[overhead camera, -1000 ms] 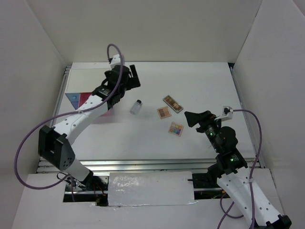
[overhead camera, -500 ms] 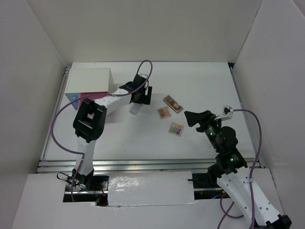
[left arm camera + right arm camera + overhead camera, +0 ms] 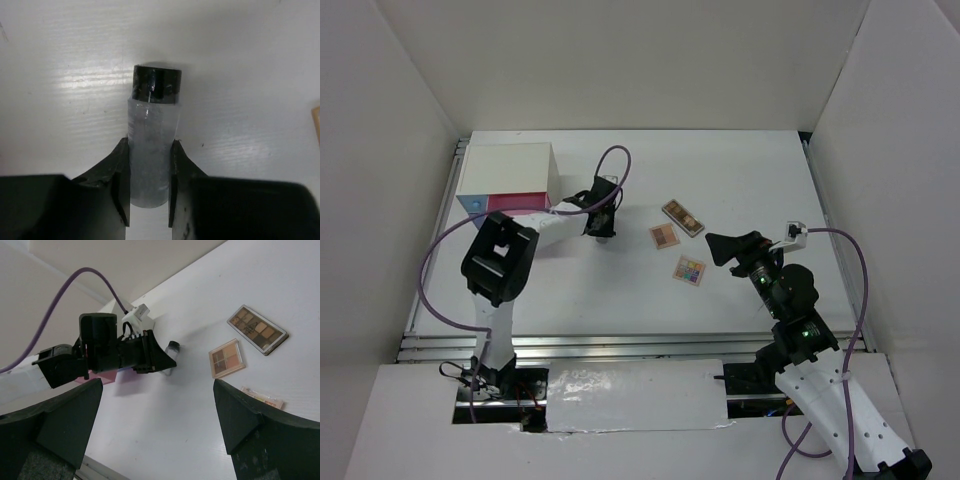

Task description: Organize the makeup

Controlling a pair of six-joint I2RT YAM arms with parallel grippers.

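**Task status: early stage.** No cosmetic item in view sits in an organized position. Four items lie loose on the white table (image 3: 750, 170).

**Left arm.** The left gripper (image 3: 601, 222) is down at the table surface, well right of the white drawer box (image 3: 507, 165). In the left wrist view its two fingers (image 3: 121, 165) flank the small clear bottle (image 3: 153, 117), one against each side of the clear body. The grip reads as a pinch on the bottle. The bottle lies on its side on the table, with the dark cap (image 3: 156, 84) pointing away from the wrist. It is not yet lifted.

**Right arm.** The right gripper (image 3: 715, 248) hangs above the table with its jaws spread wide and nothing between them. It is just right of the multicoloured palette (image 3: 689, 270).

**Items left.**
- The brown palette (image 3: 682, 217), flat on the table.
- The pinkish-tan palette (image 3: 664, 236), just beside the brown one.
- The multicoloured palette, near the other two and closer to the arm bases.
- The bottle itself, gripped but not placed.

**Not determinable.** The contents of the drawer box are hidden, so any items already stored there cannot be confirmed.

**Assessment.** The step in hand is the pick of the bottle. All placements appear to be outstanding.
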